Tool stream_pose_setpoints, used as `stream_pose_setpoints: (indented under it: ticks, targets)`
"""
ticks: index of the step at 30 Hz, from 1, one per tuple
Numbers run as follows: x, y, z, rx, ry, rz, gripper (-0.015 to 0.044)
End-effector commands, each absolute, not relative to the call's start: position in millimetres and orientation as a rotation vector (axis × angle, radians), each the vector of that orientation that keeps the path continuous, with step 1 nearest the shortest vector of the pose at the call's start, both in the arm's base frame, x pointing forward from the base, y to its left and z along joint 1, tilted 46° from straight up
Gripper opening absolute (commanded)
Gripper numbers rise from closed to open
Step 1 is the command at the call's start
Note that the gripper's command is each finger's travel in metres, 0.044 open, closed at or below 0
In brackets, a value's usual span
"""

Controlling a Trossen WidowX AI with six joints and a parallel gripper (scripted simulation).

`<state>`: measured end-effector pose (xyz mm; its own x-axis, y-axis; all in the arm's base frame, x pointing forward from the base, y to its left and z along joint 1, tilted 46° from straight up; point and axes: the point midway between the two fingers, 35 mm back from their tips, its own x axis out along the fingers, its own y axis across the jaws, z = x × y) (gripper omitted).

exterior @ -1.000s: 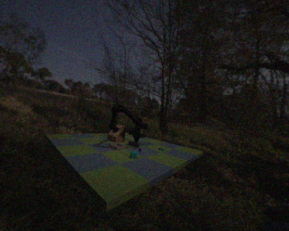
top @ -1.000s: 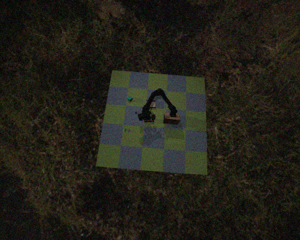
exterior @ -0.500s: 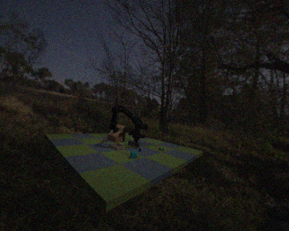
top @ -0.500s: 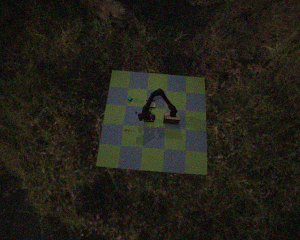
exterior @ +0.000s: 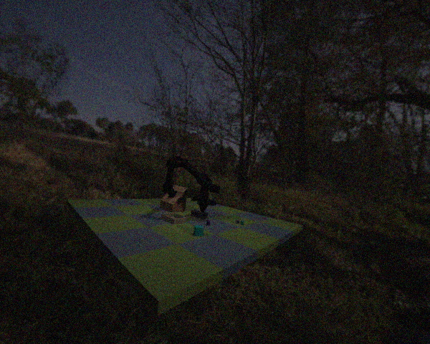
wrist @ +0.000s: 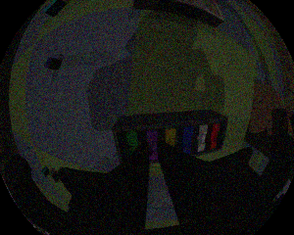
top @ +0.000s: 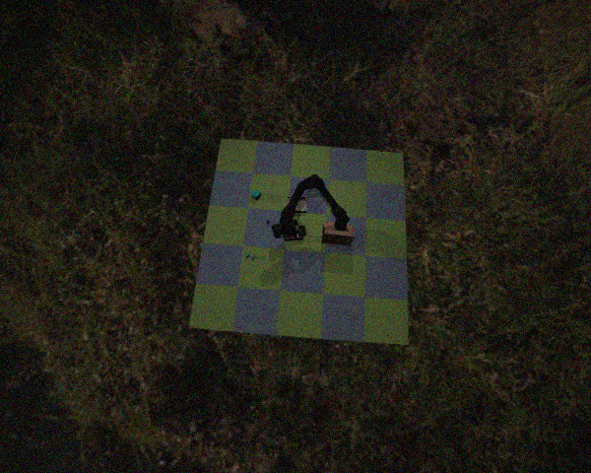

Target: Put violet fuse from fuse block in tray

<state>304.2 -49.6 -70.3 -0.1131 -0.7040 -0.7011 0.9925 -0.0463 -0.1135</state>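
Observation:
The dark fuse block (wrist: 171,117) (exterior: 198,214) stands on the checkered table, with a row of fuses in it. The violet fuse (wrist: 152,142) is second from the left in the wrist view, between the green fuse (wrist: 132,138) and the yellow fuse (wrist: 171,137). My gripper (wrist: 153,145) points down at the block and is shut on the violet fuse, which still appears within the row; whether it is raised at all I cannot tell. The tray (top: 299,205) (exterior: 174,218) lies beside the block, and its edge shows at the top of the wrist view.
In the wrist view the blue fuse (wrist: 188,139), white fuse (wrist: 202,137) and red fuse (wrist: 215,136) fill the row's right part. A teal block (top: 255,194) (exterior: 198,230), a small dark cube (wrist: 53,63) and two tiny objects (top: 249,255) lie on the table. The arm's brown base (top: 338,234) stands nearby.

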Motion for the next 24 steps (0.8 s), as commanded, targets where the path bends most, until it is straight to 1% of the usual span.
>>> stream_pose_setpoints:
  ticks: [1,24]
  targets:
    - [304.6,-48.0,-68.6,0.555,0.690,-1.570,0.0000]
    - [306.3,-40.0,-60.9,0.553,0.690,-1.569,0.0000]
